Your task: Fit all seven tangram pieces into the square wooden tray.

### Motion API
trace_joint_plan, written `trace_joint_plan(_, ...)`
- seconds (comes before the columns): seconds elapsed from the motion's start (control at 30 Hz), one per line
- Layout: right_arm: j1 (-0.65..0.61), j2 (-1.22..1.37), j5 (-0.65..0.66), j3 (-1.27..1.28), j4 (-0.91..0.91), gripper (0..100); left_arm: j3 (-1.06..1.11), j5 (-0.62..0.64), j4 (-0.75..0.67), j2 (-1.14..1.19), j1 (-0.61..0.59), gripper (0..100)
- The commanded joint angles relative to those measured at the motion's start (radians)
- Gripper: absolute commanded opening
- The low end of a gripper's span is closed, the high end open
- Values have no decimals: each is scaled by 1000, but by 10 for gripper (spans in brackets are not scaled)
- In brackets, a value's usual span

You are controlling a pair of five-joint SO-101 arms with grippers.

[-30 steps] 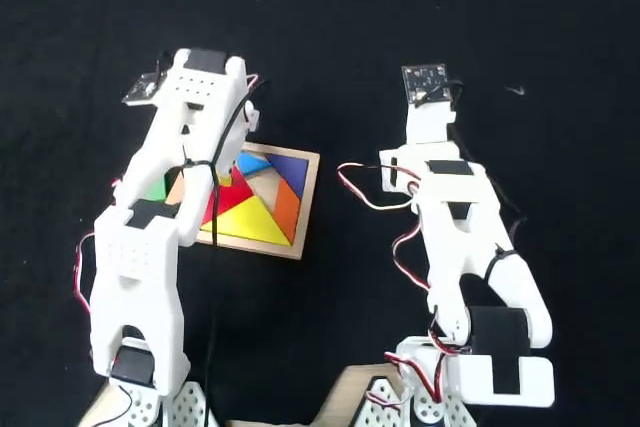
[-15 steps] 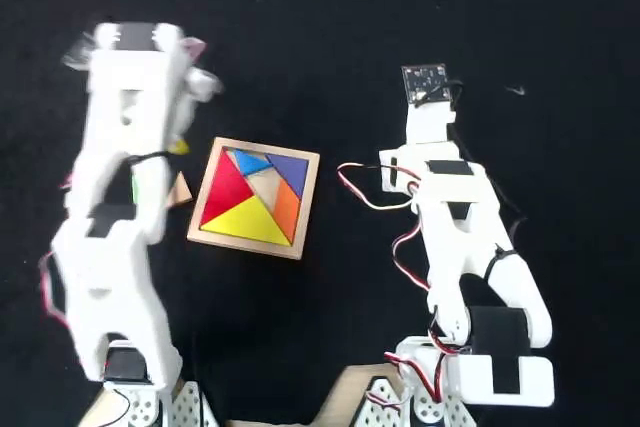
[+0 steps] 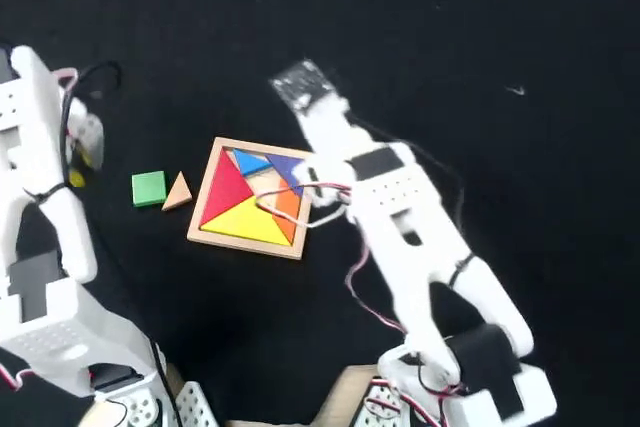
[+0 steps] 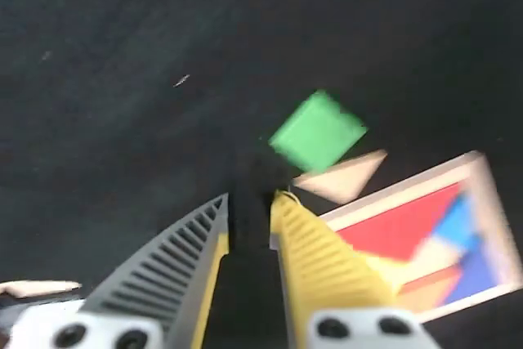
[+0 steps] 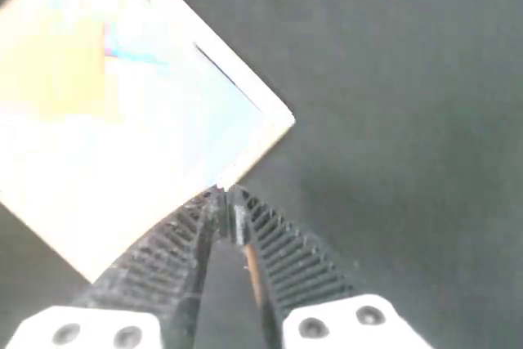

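The square wooden tray (image 3: 303,205) lies left of centre, holding red (image 3: 225,192), yellow (image 3: 248,219), light blue, dark blue and orange (image 3: 288,209) pieces around a bare wooden patch. A green square (image 3: 148,188) and a tan triangle (image 3: 178,192) rest on the cloth just left of the tray. My left gripper (image 4: 252,195) is closing and empty, a short way from the green square (image 4: 317,131) and the tan triangle (image 4: 339,177). The right arm (image 3: 380,182) leans over the tray's right side. Its gripper (image 5: 225,199) is shut and empty at the tray's edge (image 5: 270,124).
Black cloth covers the whole table (image 3: 500,67). The left arm (image 3: 40,197) stands along the far left edge. Both arm bases sit at the near edge, with open cloth behind and to the right of the tray.
The left arm swung away from over the tray to the far left, uncovering the green square and tan triangle. The right arm swung left until its gripper reached the tray's right side.
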Motion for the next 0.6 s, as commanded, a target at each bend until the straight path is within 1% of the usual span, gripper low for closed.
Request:
trace_joint_plan(0.0, -110, 104, -28, -242, 74, 11, 76, -157, 8, -26, -31, 95)
trace_joint_plan(0.07, -141, 197, -28, -312, 75, 11, 110, -166, 6, -43, -51, 34)
trace_joint_plan(0.1, -152, 245, -28, -346, 72, 11, 125, -173, -3, -52, -61, 23)
trace_joint_plan(0.13, -161, 297, -28, -380, 72, 11, 148, -181, -28, -64, -71, 38)
trace_joint_plan(0.27, -184, 489, -29, -507, 75, 11, 291, -190, -149, -150, -93, 30)
trace_joint_plan(0.4, -184, 602, -29, -590, 107, 11, 522, -167, -344, -301, -87, 30)
trace_joint_plan(0.47, -184, 624, -29, -610, 144, 11, 650, -127, -462, -396, -87, 30)
trace_joint_plan(0.57, -184, 631, -29, -619, 158, 11, 800, -112, -603, -542, -85, 30)
